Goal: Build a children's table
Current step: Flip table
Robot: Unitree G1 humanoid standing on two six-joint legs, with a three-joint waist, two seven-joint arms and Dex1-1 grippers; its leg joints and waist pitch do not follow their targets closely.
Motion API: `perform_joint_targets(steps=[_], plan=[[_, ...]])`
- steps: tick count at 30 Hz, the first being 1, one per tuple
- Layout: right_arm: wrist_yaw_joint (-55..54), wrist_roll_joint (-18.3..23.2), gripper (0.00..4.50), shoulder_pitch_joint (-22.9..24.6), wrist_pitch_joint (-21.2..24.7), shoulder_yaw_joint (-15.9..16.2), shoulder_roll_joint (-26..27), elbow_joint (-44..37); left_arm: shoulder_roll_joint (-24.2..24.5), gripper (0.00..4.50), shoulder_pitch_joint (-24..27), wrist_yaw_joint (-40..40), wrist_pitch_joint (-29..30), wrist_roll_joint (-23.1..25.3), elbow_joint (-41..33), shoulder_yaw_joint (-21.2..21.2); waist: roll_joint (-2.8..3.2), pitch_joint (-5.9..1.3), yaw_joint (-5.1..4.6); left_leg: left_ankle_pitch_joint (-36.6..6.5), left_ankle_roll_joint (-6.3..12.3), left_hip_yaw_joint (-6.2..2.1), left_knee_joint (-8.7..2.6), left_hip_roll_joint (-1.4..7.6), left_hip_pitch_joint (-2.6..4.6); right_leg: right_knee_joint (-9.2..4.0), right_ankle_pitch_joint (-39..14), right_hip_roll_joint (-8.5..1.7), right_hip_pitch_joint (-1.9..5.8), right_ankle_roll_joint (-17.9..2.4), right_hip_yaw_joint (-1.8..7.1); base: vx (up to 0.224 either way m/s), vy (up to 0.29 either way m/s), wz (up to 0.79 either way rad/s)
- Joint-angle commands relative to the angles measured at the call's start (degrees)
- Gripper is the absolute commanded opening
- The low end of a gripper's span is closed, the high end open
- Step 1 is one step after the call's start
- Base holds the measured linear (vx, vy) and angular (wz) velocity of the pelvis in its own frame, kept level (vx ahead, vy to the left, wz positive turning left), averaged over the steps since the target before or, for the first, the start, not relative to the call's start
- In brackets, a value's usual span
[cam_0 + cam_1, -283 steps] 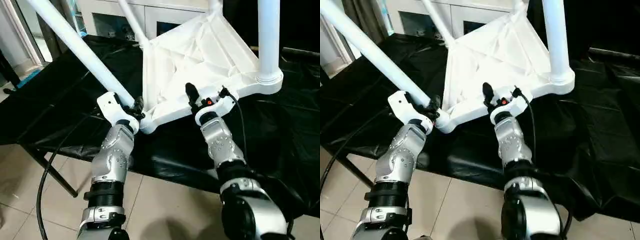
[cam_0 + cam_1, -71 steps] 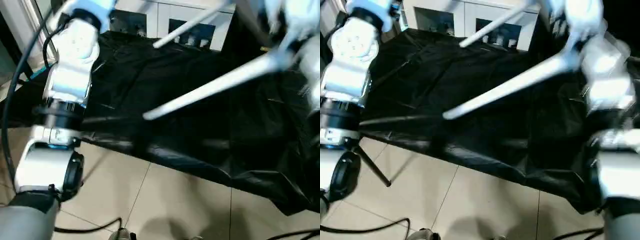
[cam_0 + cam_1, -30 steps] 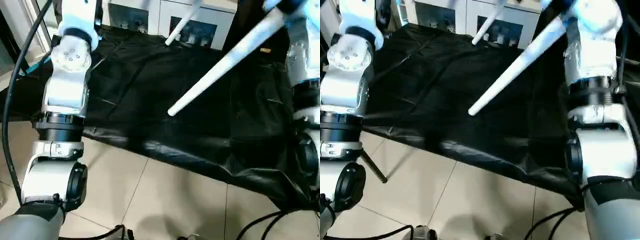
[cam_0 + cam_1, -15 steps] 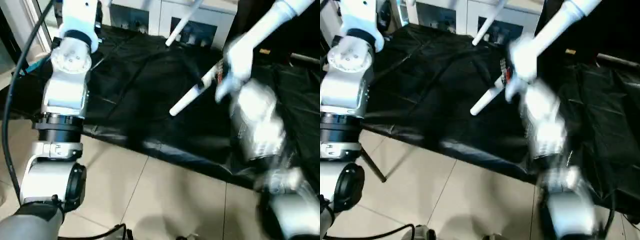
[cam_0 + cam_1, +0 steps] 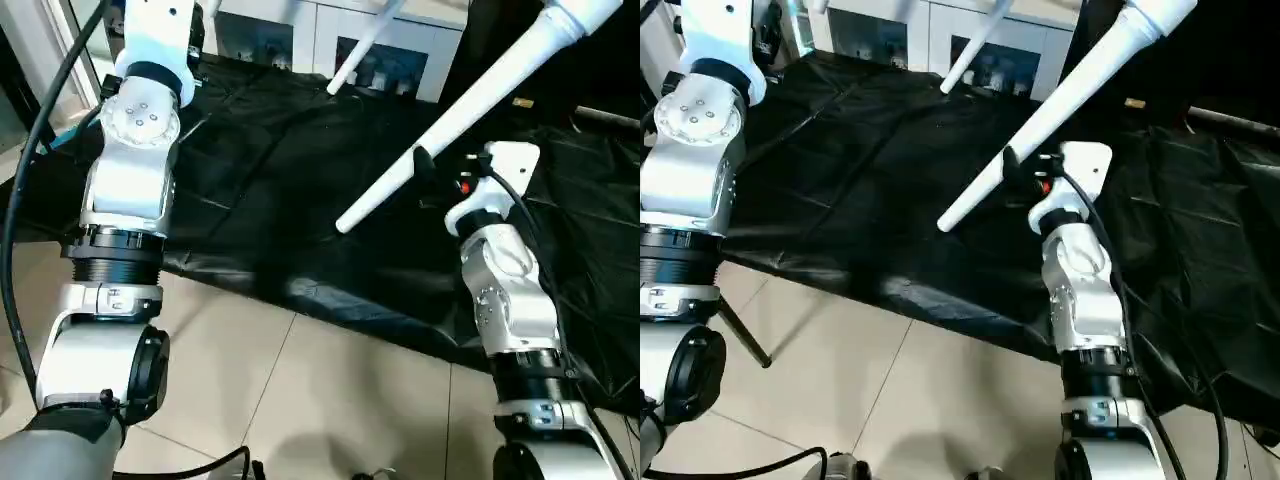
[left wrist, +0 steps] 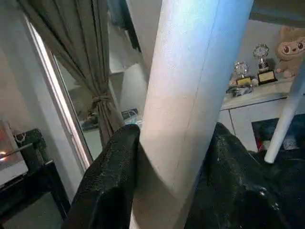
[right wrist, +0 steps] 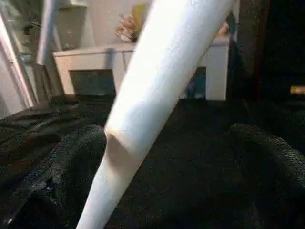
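Right claw [image 5: 425, 170], centre right of the head view: jaws spread wide, one finger [image 7: 57, 176] on each side of a white leg [image 5: 470, 110], which lies against one finger and well clear of the other. Nothing gripped.

Left claw [image 6: 167, 191]: about half open, both fingers pressed on another leg [image 6: 190, 95]. Holding it. Its arm [image 5: 135, 150] rises out of the upper left of the frame.

The table is up in the air with its top out of frame. Its legs slope down over the black sheet [image 5: 260, 150]; a third leg tip [image 5: 345, 75] shows top centre in front of the cabinet [image 5: 300, 25].

Risks, as I judge them:
- Only the left grip carries the table; if it slips or twists, the legs swing down.
- If the right jaws shut off-centre they could shove the leg aside rather than clamp it, straining its socket.
- The free leg tip may snag the sheet.

Against an earlier frame: the right arm stood at the far right edge, high beside the leg; now it is lower and nearer centre, jaws wider, bracketing the leg further down. Left arm and leg tip unchanged
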Motion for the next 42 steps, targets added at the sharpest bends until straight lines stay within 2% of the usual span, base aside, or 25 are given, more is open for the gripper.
perform_joint_targets(steps=[1,3,4,6,7,8,9,12,13,16,20,22,23,25,27,29,31,33,34,36,38,39,40,41,42], plan=[[-0.3,1.7,4.5,-3.0,-0.4,-1.5,-0.2,3.3,-0.5,1.82,-1.0,-0.5,-0.6,-1.2,-0.4,-0.2,0.67,-5.58,-0.31,-11.0,-2.2,-1.29,-4.36,2.15,2.37,-4.15,-8.6,-3.19,2.93,-10.1,2.05,0.0,0.0,0.0],[-0.1,2.3,4.33,-4.4,-0.3,-2.2,-0.1,5.1,-0.5,1.82,-0.9,-0.5,-0.6,-1.2,-0.4,-0.2,0.87,-5.6,-0.13,-10.0,-1.82,-1.26,-4.37,2.26,2.46,-4.0,-6.6,-3.13,2.93,-10.2,2.03,0.0,0.0,0.0],[0.6,3.0,4.12,-7.1,-0.7,-3.1,-0.4,8.7,-0.4,1.82,-0.8,-0.5,-0.5,-1.2,-0.6,-0.2,0.48,-5.69,-0.1,-9.4,-1.68,-1.22,-4.34,2.31,2.45,-3.87,-5.8,-3.15,2.98,-10.3,2.01,0.0,0.0,0.0],[3.0,3.6,3.96,-9.7,-1.7,-3.4,-1.0,12.5,-0.1,1.82,-0.5,-0.5,-0.3,-1.2,-1.1,-0.2,0.56,-5.76,0.04,-8.0,-1.0,-1.11,-4.19,2.2,2.27,-3.58,-3.6,-3.2,3.19,-11.5,1.99,0.0,0.0,0.0],[3.8,3.9,3.86,-10.3,-2.1,-3.5,-1.0,13.5,-0.1,1.82,-0.4,-0.5,-0.2,-1.1,-1.3,-0.2,0.57,-5.82,0.05,-7.9,-0.89,-1.14,-4.18,2.24,2.26,-3.51,-3.4,-3.31,3.28,-11.7,1.97,0.0,0.0,0.0],[4.6,4.2,3.77,-10.6,-2.3,-3.6,-1.0,14.1,0.0,1.82,-0.3,-0.5,-0.2,-1.1,-1.5,-0.2,0.15,-5.8,0.14,-7.5,-0.28,-1.05,-4.15,2.24,2.25,-3.47,-3.2,-3.3,3.34,-12.0,1.99,0.0,0.0,0.0],[5.5,4.5,3.77,-11.2,-2.8,-3.8,-1.1,15.4,0.1,1.82,-0.1,-0.5,-0.1,-1.1,-1.7,-0.1,0.31,-5.75,0.24,-7.2,0.02,-1.07,-4.17,2.3,2.19,-3.52,-3.2,-3.39,3.35,-12.1,2.0,0.0,0.0,0.0],[7.1,4.9,3.43,-12.0,-3.9,-4.1,-1.2,16.9,0.2,1.82,0.0,-0.4,0.1,-1.1,-1.9,-0.1,0.26,-5.7,0.23,-7.1,0.31,-1.03,-4.15,2.32,2.24,-3.58,-3.8,-3.35,3.3,-12.3,2.0,0.0,0.0,0.0],[7.6,5.0,3.38,-12.2,-4.3,-4.2,-1.2,17.1,0.3,1.82,0.0,-0.4,0.1,-1.1,-1.9,-0.1,-0.08,-5.74,0.23,-7.5,0.37,-1.0,-4.17,2.36,2.24,-3.65,-4.3,-3.47,3.37,-12.4,1.98,0.0,0.0,0.0],[8.8,5.5,3.13,-13.3,-5.5,-4.6,-1.3,18.6,0.4,1.8,0.0,-0.5,0.0,-1.1,-1.8,0.0,0.24,-5.69,0.19,-8.3,-0.08,-1.1,-4.22,2.44,2.27,-3.73,-6.1,-3.51,3.26,-12.2,1.98,0.0,0.0,0.0],[10.6,5.9,2.91,-14.2,-6.8,-4.8,-1.5,19.8,0.3,1.8,-0.2,-0.4,-0.1,-1.1,-1.4,-0.2,0.51,-5.75,0.17,-7.8,-0.08,-1.12,-4.21,2.46,2.35,-3.6,-4.9,-3.4,3.2,-12.5,1.93,0.0,0.0,0.0],[11.2,5.7,2.54,-13.8,-7.4,-4.5,-1.6,19.1,0.2,1.8,-0.3,-0.3,-0.2,-1.2,-1.2,-0.3,0.38,-5.84,0.22,-6.6,0.52,-1.06,-4.08,2.37,2.22,-3.43,-3.0,-3.39,3.36,-13.0,1.94,0.0,0.0,0.0],[11.4,5.7,2.54,-13.6,-7.5,-4.4,-1.7,18.6,0.1,1.8,-0.3,-0.3,-0.4,-1.3,-0.9,-0.3,0.55,-5.84,0.23,-6.5,0.62,-1.07,-4.06,2.37,2.23,-3.41,-2.8,-3.37,3.32,-13.1,1.94,0.0,0.0,0.0],[11.6,5.7,2.48,-13.5,-7.8,-4.6,-1.8,18.6,0.0,1.8,-0.4,-0.3,-0.5,-1.3,-0.8,-0.3,0.43,-5.86,0.24,-6.4,0.79,-1.02,-4.03,2.37,2.24,-3.42,-2.8,-3.36,3.33,-13.4,1.92,0.0,0.0,0.0],[11.1,5.3,2.14,-12.9,-8.7,-4.9,-2.3,16.3,-0.3,1.79,-0.1,-0.4,-1.1,-2.0,-0.5,0.0,0.55,-5.84,0.24,-6.5,0.75,-1.02,-4.03,2.36,2.22,-3.48,-2.9,-3.34,3.35,-13.4,1.93,0.0,0.0,0.0],[10.6,5.3,2.07,-12.0,-8.8,-4.8,-2.8,13.6,-0.7,1.79,0.2,-0.7,-1.8,-2.8,-0.3,0.3,0.65,-5.88,0.38,-6.5,0.75,-1.05,-4.03,2.42,2.3,-3.42,-2.6,-3.33,3.29,-13.4,1.91,0.0,0.0,0.0],[10.1,4.9,1.99,-11.3,-8.9,-4.7,-3.3,11.7,-1.0,1.79,0.4,-0.9,-2.3,-3.3,-0.1,0.6,0.49,-5.94,0.49,-5.5,1.03,-1.03,-3.97,2.35,2.27,-3.24,-1.0,-3.21,3.37,-13.5,1.9,0.0,0.0,0.0],[9.1,3.6,1.89,-8.6,-9.0,-3.9,-4.3,4.9,-1.9,1.79,1.6,-1.6,-3.9,-4.9,0.6,1.4,0.82,-5.98,0.63,-4.5,1.41,-0.98,-3.86,2.27,2.27,-3.2,0.4,-3.11,3.36,-13.5,1.91,0.0,0.0,0.0],[9.1,3.6,1.86,-8.6,-9.0,-3.9,-4.3,4.9,-1.9,1.78,1.6,-1.6,-3.9,-4.9,0.6,1.4,0.71,-5.99,0.76,-4.4,1.56,-0.97,-3.9,2.29,2.36,-3.26,0.8,-3.08,3.39,-13.3,1.9,0.0,0.0,0.0],[7.7,2.7,1.81,-5.5,-8.6,-4.0,-4.9,-2.2,-2.4,1.75,3.2,-2.4,-5.1,-5.6,1.3,1.4,0.64,-5.99,0.76,-4.6,1.68,-0.99,-3.93,2.2,2.22,-3.35,0.4,-3.06,3.48,-12.9,1.91,0.0,0.0,0.0],[7.7,2.7,1.76,-5.5,-8.6,-4.0,-4.9,-2.2,-2.4,1.74,3.2,-2.4,-5.1,-5.6,1.3,1.4,0.58,-6.03,0.71,-5.2,1.69,-1.03,-3.96,2.21,2.23,-3.32,-0.4,-3.09,3.49,-12.7,1.91,0.0,0.0,0.0],[6.0,1.7,1.73,-3.0,-7.9,-4.3,-5.4,-7.2,-3.1,1.72,4.4,-2.6,-5.7,-6.1,2.3,1.6,0.67,-5.76,0.74,-6.8,1.05,-0.96,-4.11,2.26,2.46,-3.88,-3.3,-3.03,3.18,-12.3,1.94,0.0,0.0,0.0],[5.0,0.7,1.73,-1.0,-7.2,-4.2,-5.9,-11.1,-3.5,1.72,5.3,-2.8,-6.5,-6.3,3.8,1.5,1.71,-5.74,0.96,-7.7,0.6,-1.03,-4.09,2.28,2.71,-3.91,-4.0,-3.03,2.95,-12.0,1.99,0.0,0.0,0.0],[4.8,0.4,1.68,-0.5,-7.0,-4.1,-6.0,-12.2,-3.7,1.69,5.5,-2.9,-6.7,-6.4,4.2,1.5,1.39,-5.72,0.87,-9.0,0.02,-1.08,-4.3,2.38,2.84,-4.2,-4.7,-2.82,2.92,-11.1,1.96,0.0,0.0,0.0],[3.7,0.0,1.66,1.3,-5.7,-4.0,-5.9,-16.1,-3.9,1.67,6.1,-3.0,-7.4,-6.4,5.6,1.3,1.72,-5.87,0.98,-8.9,-0.51,-1.25,-4.41,2.37,2.79,-3.99,-4.0,-2.8,3.03,-10.9,1.92,0.0,0.0,0.0]])
